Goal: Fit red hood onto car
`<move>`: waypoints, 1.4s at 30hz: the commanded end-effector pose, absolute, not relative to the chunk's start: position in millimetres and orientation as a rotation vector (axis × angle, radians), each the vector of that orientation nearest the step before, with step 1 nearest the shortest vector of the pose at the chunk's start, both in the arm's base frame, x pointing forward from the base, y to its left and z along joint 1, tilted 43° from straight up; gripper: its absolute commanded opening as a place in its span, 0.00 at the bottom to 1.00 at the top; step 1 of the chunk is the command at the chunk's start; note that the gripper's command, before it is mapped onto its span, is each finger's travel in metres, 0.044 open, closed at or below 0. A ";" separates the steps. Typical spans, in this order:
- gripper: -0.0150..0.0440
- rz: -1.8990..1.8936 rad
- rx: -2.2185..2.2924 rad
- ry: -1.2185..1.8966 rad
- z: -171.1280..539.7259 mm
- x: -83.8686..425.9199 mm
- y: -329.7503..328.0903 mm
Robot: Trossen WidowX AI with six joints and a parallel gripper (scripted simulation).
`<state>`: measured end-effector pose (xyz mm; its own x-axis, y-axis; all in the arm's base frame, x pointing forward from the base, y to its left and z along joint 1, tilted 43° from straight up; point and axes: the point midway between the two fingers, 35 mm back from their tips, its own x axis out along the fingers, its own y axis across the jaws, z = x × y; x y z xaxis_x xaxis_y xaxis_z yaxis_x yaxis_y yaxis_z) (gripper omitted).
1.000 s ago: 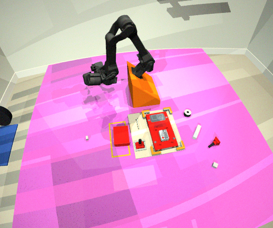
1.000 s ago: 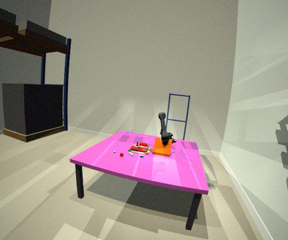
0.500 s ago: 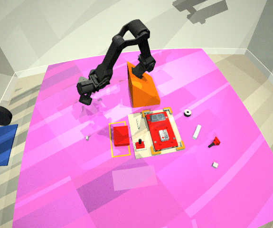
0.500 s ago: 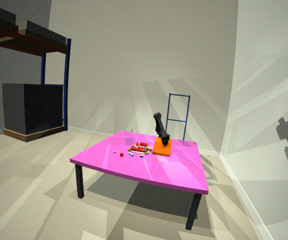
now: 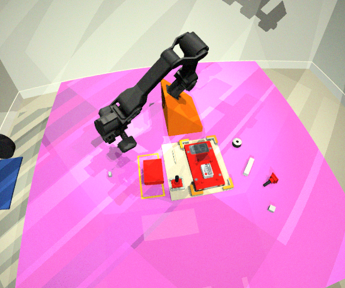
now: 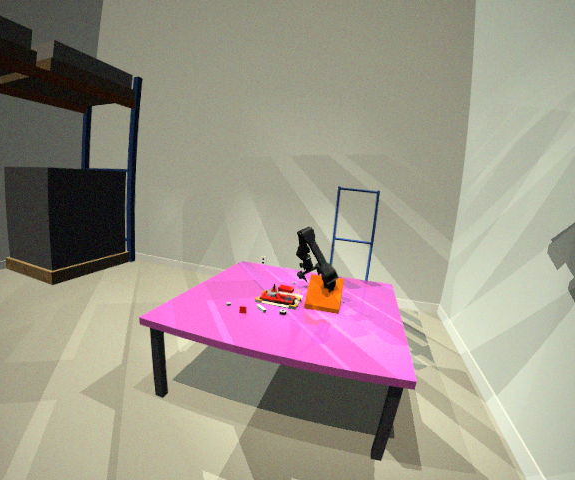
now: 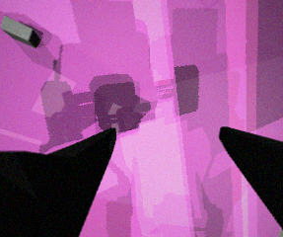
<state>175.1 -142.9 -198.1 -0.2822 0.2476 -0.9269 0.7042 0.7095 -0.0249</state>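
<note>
The hood (image 5: pixel 153 171) (image 6: pixel 285 288) is a red block shape lying on the table inside a yellow outline, left of the jig in the top view. Its corner holes cannot be made out. The red chassis (image 5: pixel 194 161) sits in the cream jig (image 5: pixel 180 165) between yellow corner brackets. The grey-white engine block (image 5: pixel 207 170) is on its deck; the pegs around it are too small to make out clearly. My gripper (image 5: pixel 118 143) (image 6: pixel 303 276) (image 7: pixel 166 131) is open and empty, above the table to the upper left of the hood in the top view. The hood is not in the wrist view.
A small grey block (image 5: pixel 110 174) (image 7: pixel 17 32) lies left of the hood. A red piece with a black upright stick (image 5: pixel 176 179) stands on the jig board. A black-white wheel (image 5: pixel 236 142), white bar (image 5: pixel 248 166), red-black piece (image 5: pixel 271 179) and white cube (image 5: pixel 271 208) lie right of the jig.
</note>
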 end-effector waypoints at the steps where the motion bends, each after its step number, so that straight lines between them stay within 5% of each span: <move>1: 1.00 -0.271 0.706 1.824 -182.0 209.9 -128.9; 16: 1.00 0.621 0.538 1.538 -92.7 308.2 -46.5; 42: 1.00 0.629 0.536 1.533 -99.8 308.7 -37.9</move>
